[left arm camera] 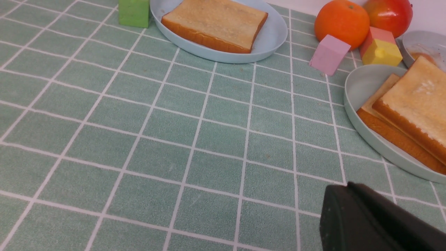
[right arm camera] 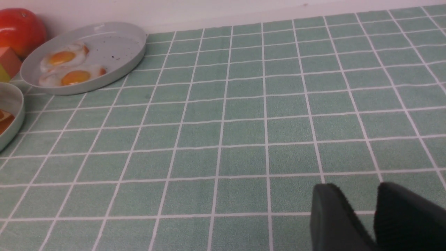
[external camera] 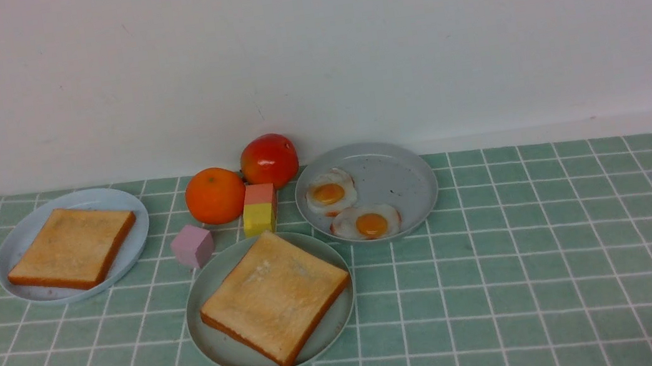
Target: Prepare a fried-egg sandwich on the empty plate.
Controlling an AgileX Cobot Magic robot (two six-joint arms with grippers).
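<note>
In the front view, toast slices (external camera: 272, 297) lie stacked on the green plate (external camera: 213, 355); two fried eggs (external camera: 371, 225) lie on a grey plate (external camera: 388, 175).

In the left wrist view, the left jaws (left arm camera: 336, 188) are closed, apart from the stack.

In the right wrist view, the right jaws (right arm camera: 353, 188) stand partly open above the table (right arm camera: 244, 157), empty.

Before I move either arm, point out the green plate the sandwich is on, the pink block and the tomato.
Green plate (external camera: 214, 349): front view, on its bare inner surface.
Pink block (left arm camera: 327, 50): left wrist view, on its side face.
Tomato (external camera: 270, 157): front view, on the middle of its red skin.
</note>
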